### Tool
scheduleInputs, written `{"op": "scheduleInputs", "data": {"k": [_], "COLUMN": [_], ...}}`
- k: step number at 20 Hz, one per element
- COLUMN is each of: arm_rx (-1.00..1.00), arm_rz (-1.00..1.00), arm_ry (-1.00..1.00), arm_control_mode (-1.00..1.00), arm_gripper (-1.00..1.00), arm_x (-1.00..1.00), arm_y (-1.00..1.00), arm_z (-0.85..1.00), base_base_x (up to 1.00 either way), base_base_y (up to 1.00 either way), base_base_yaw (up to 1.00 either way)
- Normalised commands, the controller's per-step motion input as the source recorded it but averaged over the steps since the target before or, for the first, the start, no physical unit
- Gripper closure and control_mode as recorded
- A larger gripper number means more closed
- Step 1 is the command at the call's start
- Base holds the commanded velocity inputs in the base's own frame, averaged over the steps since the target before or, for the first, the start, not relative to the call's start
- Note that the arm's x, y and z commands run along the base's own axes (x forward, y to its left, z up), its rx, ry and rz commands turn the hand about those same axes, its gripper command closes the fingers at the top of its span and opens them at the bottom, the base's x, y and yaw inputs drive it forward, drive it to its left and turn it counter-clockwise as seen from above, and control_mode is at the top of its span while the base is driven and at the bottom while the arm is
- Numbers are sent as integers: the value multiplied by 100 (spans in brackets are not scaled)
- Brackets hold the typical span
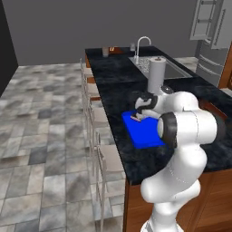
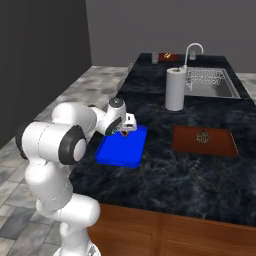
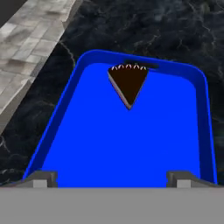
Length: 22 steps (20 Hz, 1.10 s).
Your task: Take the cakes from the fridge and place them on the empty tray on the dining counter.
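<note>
A dark brown cake wedge (image 3: pixel 128 83) with a pale trim lies flat on the blue tray (image 3: pixel 131 144), near its far end. That tray (image 1: pixel 146 134) (image 2: pixel 120 150) rests on the black dining counter (image 1: pixel 118 72) (image 2: pixel 210 170) near its edge. My gripper (image 3: pixel 111 178) (image 2: pixel 128 126) (image 1: pixel 138 114) hovers low over the tray, open, with nothing between its fingertips (image 3: pixel 41 177); the cake (image 1: pixel 135 118) sits just ahead of them. The grey fridge (image 1: pixel 210 27) stands at the far right, beyond the counter.
A white paper towel roll (image 1: pixel 156 74) (image 2: pixel 175 89) stands behind the tray, beside the sink (image 2: pixel 210 82) and curved faucet (image 1: pixel 143 43). A reddish-brown board (image 2: pixel 204 140) lies right of the tray. Stools (image 1: pixel 97 118) line the counter's floor side.
</note>
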Motion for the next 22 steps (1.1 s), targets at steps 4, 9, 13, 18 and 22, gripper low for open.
{"op": "scheduleInputs", "data": {"k": [4, 9, 13, 18, 22], "arm_rx": [0, 0, 0, 0, 0], "arm_rz": [6, 2, 0, 0, 0], "arm_ry": [-48, -36, -17, -19, -8], "arm_control_mode": [-100, -100, -100, -100, -100], "arm_gripper": [-100, -100, -100, -100, -100], "arm_x": [-100, -79, -57, -54, -12], "arm_y": [0, 0, 0, 0, 0], "arm_z": [63, 52, 26, 6, 0], "base_base_x": [0, 0, 0, 0, 0], "base_base_y": [0, 0, 0, 0, 0], "base_base_yaw": [0, 0, 0, 0, 0]}}
